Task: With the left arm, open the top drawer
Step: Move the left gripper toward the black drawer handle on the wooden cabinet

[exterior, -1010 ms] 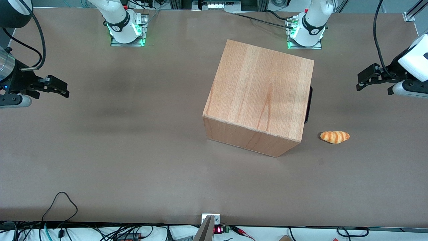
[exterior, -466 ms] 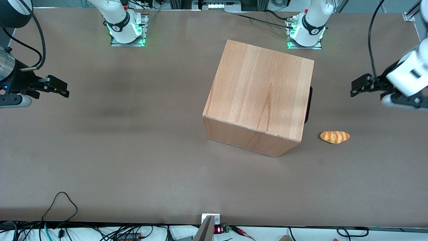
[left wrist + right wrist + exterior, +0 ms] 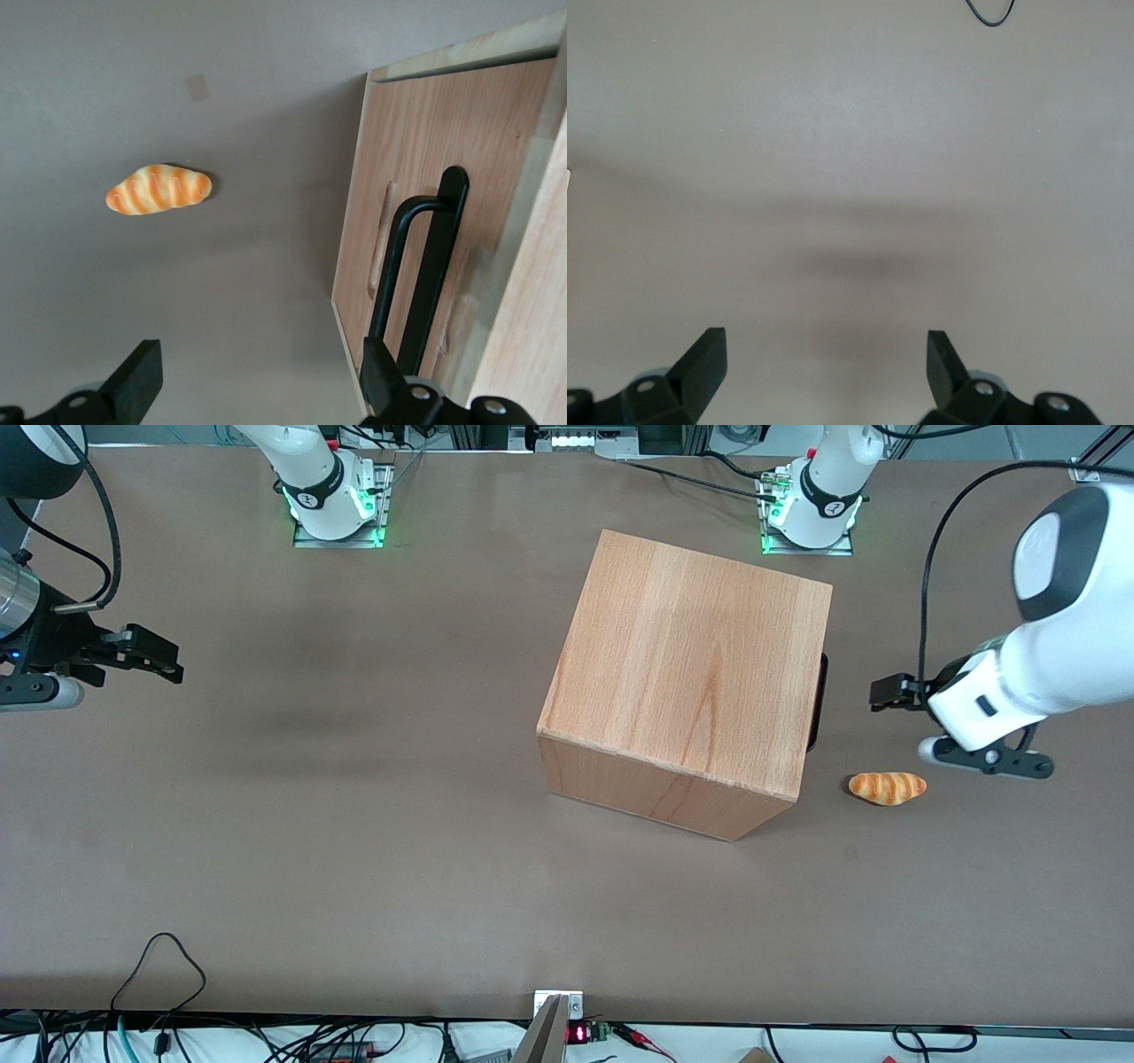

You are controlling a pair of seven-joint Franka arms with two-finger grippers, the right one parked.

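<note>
A plain grey-brown table is seen, and it fills almost the whole view. The parked arm's gripper is held above it, and its two black fingers are kept well apart, with bare table between them. A soft dark shadow is cast on the table ahead of the fingers. Part of a thin black cable is laid in a loop on the table, well apart from the gripper.

I count 1 wooden cabinet mid-frame in front view, w/ 1 top drawer and 1 black bar handle. 1 bread roll lower right of it. 1 gripper on my left arm, fingers apart.
</note>
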